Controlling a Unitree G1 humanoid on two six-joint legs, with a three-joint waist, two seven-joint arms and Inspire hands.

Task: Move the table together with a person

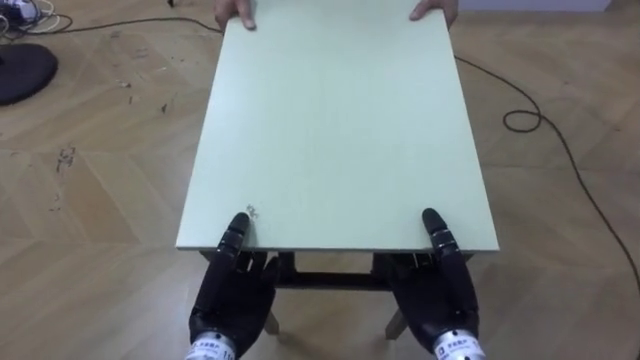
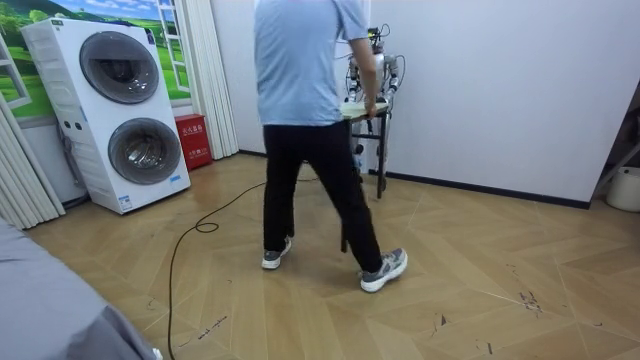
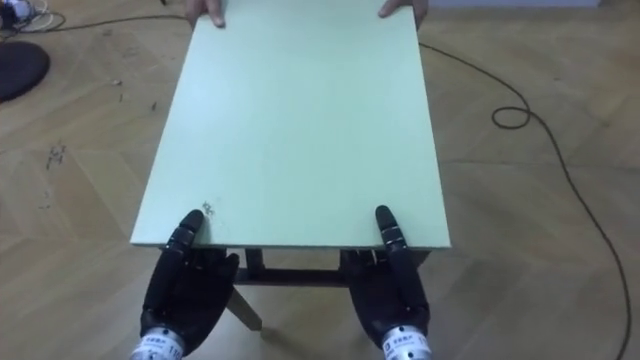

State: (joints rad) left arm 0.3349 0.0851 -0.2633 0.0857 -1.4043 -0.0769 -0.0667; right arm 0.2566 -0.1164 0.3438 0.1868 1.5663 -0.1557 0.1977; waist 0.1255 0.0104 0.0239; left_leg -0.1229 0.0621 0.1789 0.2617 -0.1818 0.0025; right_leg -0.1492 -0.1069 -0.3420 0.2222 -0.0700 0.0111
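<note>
A table with a pale green top stands lengthwise in front of me on a wooden floor. My left hand is at the left part of its near edge, palm under the edge and thumb lying on the top. My right hand sits the same way at the right part of that edge. A person's two hands grip the far corners. In the room view the person, in a blue shirt and dark trousers, stands mid-stride at the table, with me behind it near the white wall.
A black cable loops over the floor right of the table. A dark round base lies far left. In the room view stacked washing machines and a red box stand at the left wall, with a cable across the floor.
</note>
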